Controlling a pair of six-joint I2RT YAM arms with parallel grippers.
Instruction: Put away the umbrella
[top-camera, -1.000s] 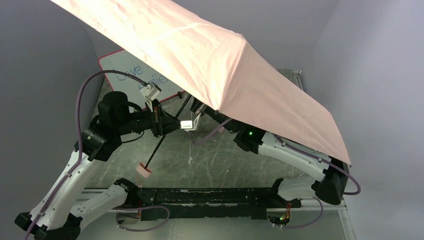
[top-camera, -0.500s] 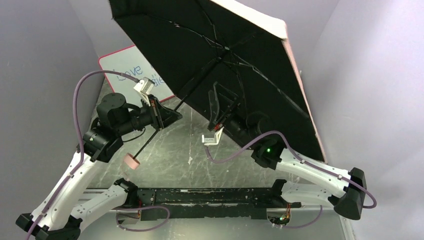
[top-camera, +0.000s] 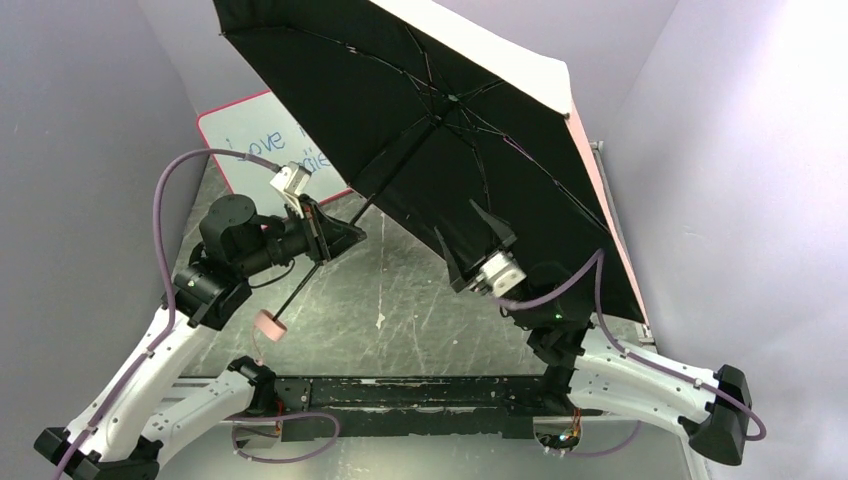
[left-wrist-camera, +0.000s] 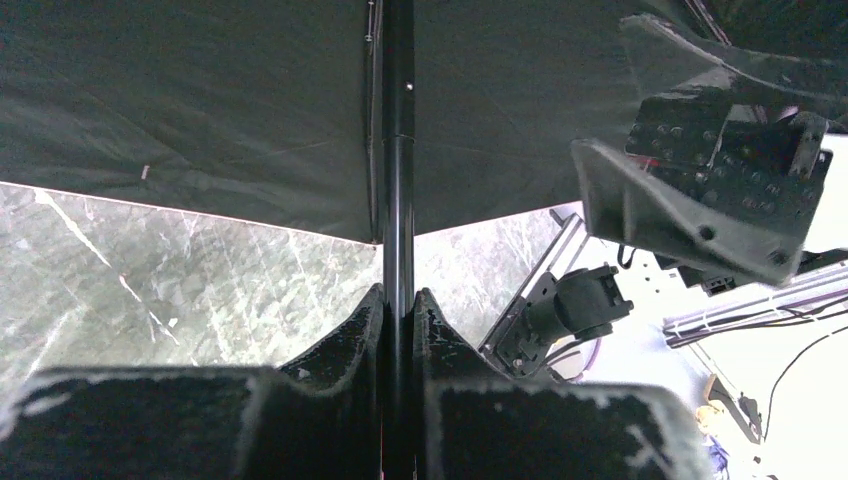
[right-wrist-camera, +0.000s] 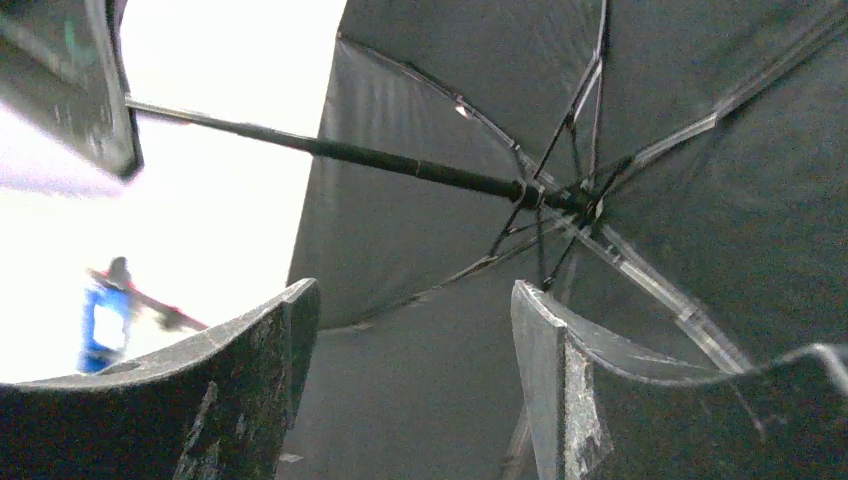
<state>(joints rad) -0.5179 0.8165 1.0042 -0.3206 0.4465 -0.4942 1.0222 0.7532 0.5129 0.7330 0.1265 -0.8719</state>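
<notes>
The umbrella (top-camera: 400, 90) is open and tilted, its black inside facing the top camera and a pale pink edge (top-camera: 520, 65) showing at the upper right. My left gripper (top-camera: 352, 232) is shut on the black shaft (left-wrist-camera: 398, 150) below the canopy. The pink handle (top-camera: 269, 327) hangs beneath that grip, over the table. My right gripper (top-camera: 475, 235) is open under the canopy, apart from the shaft, with nothing between its fingers. In the right wrist view the shaft (right-wrist-camera: 400, 165) and ribs (right-wrist-camera: 560, 195) cross above the right gripper (right-wrist-camera: 415, 290).
A pink-framed whiteboard (top-camera: 250, 140) leans at the back left, partly behind the canopy. Grey walls close in on both sides. The marbled table (top-camera: 400, 300) lies below, with a black rail (top-camera: 420, 390) along its near edge.
The umbrella has tipped over so its black inside now faces the camera. My right gripper opened and drew back to the right. The handle stayed at the lower left.
</notes>
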